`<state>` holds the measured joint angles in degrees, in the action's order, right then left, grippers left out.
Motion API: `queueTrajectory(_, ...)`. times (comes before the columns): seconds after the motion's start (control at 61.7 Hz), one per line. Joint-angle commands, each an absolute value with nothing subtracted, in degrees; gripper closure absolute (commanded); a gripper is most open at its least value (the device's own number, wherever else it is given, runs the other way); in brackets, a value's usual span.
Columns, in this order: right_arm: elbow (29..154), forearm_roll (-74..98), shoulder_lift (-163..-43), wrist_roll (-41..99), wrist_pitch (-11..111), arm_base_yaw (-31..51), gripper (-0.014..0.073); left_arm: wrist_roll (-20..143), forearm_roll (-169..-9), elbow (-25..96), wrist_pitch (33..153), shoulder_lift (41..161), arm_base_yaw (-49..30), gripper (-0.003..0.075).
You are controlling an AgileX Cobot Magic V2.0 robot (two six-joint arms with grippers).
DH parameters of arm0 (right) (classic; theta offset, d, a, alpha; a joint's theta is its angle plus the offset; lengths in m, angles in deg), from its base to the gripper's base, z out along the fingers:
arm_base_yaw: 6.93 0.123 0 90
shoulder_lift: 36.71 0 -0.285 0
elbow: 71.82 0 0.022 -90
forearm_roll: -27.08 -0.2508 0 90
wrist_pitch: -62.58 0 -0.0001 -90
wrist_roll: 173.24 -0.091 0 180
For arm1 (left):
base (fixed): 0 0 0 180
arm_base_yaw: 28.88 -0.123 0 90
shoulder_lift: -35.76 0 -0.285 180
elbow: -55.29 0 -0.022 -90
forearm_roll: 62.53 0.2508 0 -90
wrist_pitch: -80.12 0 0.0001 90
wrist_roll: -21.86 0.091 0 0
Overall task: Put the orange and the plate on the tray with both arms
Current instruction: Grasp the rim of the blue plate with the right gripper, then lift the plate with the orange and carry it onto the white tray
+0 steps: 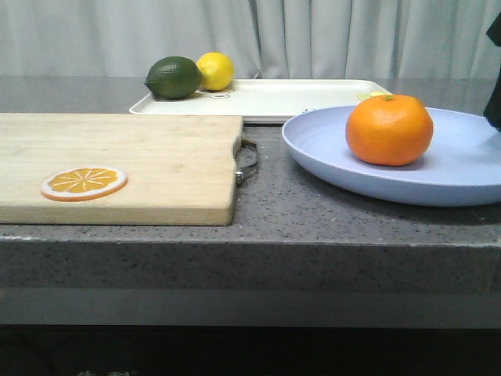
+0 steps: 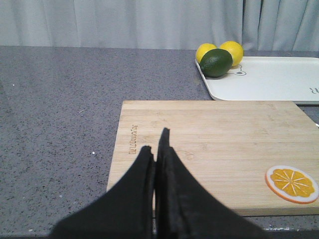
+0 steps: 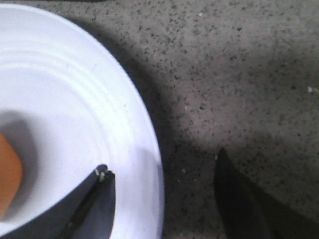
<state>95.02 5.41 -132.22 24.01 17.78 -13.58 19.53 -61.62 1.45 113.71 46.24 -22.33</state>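
Observation:
The orange (image 1: 389, 130) sits in the pale lavender-blue plate (image 1: 329, 157) at the front right of the counter; a sliver of it (image 3: 7, 179) shows in the right wrist view. The cream-white tray (image 1: 297, 98) lies behind the plate; it also shows in the left wrist view (image 2: 269, 79). My right gripper (image 3: 162, 167) is open and straddles the plate's rim (image 3: 149, 144), one finger over the plate, the other over the counter. Only a dark edge of the right arm (image 1: 495, 74) shows in the front view. My left gripper (image 2: 155, 144) is shut and empty above the wooden cutting board (image 2: 214, 149).
The cutting board (image 1: 117, 164) lies at the left with a flat orange slice (image 1: 84, 182) on it and a metal handle (image 1: 247, 160) towards the plate. A dark green lime (image 1: 173, 77) and a yellow lemon (image 1: 215, 70) rest on the tray's far left corner. A curtain hangs behind.

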Motion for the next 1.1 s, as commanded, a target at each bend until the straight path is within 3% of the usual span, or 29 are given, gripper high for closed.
queueTrajectory(0.0, 97.1, 3.5, -131.6, 25.8, 18.9, -13.8, 0.0152, 19.0, -62.0, 2.9, 109.0, 47.0, -22.5, 0.0738)
queueTrajectory(0.13, 97.1, 2.8, -132.9, 25.8, 18.5, -13.8, 0.0261, 19.0, -62.0, 2.9, 109.0, 47.0, -22.5, 0.0738)
queueTrajectory(0.34, 97.1, 0.3, -133.1, 25.8, 16.9, -13.8, 0.0611, 19.0, -62.0, 2.9, 109.0, 47.0, -22.5, 0.0738)
queueTrajectory(0.437, 97.1, -0.1, -133.1, 25.8, 16.3, -13.8, 0.0722, 19.0, -62.0, 2.9, 109.0, 47.0, -22.5, 0.0738)
queueTrajectory(0.745, 101.1, -3.1, -133.1, 25.8, 10.3, -14.3, 0.0711, 19.0, -62.0, 2.9, 109.0, 47.0, -22.5, 0.0738)
queueTrajectory(1.085, 116.4, -9.7, -136.8, 25.4, 0.7, -15.6, 0.0714, 19.0, -62.0, 2.9, 109.0, 47.0, -22.5, 0.0738)
